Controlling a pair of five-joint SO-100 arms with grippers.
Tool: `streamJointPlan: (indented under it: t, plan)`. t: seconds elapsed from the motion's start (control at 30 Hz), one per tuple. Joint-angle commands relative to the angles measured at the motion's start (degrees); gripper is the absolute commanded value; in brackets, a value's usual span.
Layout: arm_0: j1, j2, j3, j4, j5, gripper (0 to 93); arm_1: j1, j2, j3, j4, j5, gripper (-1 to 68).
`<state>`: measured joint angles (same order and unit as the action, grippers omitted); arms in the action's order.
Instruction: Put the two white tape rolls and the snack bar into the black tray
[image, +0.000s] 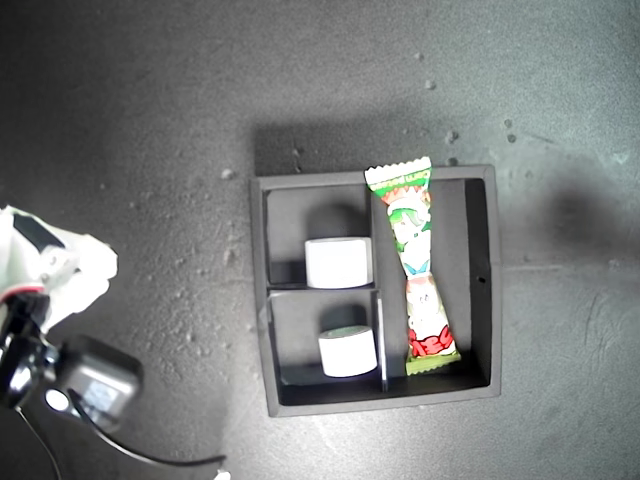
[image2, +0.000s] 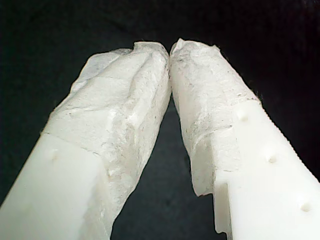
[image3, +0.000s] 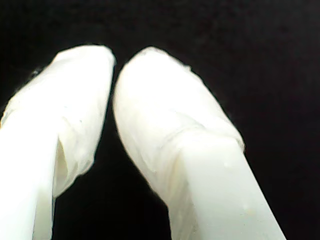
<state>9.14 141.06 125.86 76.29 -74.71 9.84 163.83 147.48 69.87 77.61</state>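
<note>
Both pincers seemingly closed, empty.

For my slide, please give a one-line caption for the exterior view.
Black tray holding both white tape rolls in its small compartments and the snack bar in the long one.

Arm (image: 50, 330) cropped by exterior view's left edge

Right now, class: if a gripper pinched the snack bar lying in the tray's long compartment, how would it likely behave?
The snack bar has a crinkled, glossy wrapper, so it would probably flex and could slip. It is long, narrow and flat, so it looks light and unlikely to roll. It lies close to the black tray divider, so a push would likely jam it.
</note>
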Motion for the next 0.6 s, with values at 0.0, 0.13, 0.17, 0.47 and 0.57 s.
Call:
streamJointPlan:
  t: [0.0,0.13,0.17,0.47,0.57]
  plan:
    - [-0.09,13.62,14.59,-6.33,-1.93,0.1,-0.35,10.72,9.14,-1.32,1.32,-0.5]
    - [1.49,28.56,27.77,-9.05,-4.83,0.1,-1.41,17.93,17.75,-1.41,2.55,-0.6]
    - [2.02,31.73,30.15,-9.14,-5.10,0.1,-1.85,18.46,19.16,-1.93,2.81,-0.6]
    - [3.34,42.36,40.96,-9.05,-6.33,0.1,-5.36,18.72,29.71,-7.91,3.25,-0.6]
    - [3.16,45.70,44.21,-8.26,-5.98,0.1,-6.33,18.81,31.20,-7.91,2.55,-0.6]
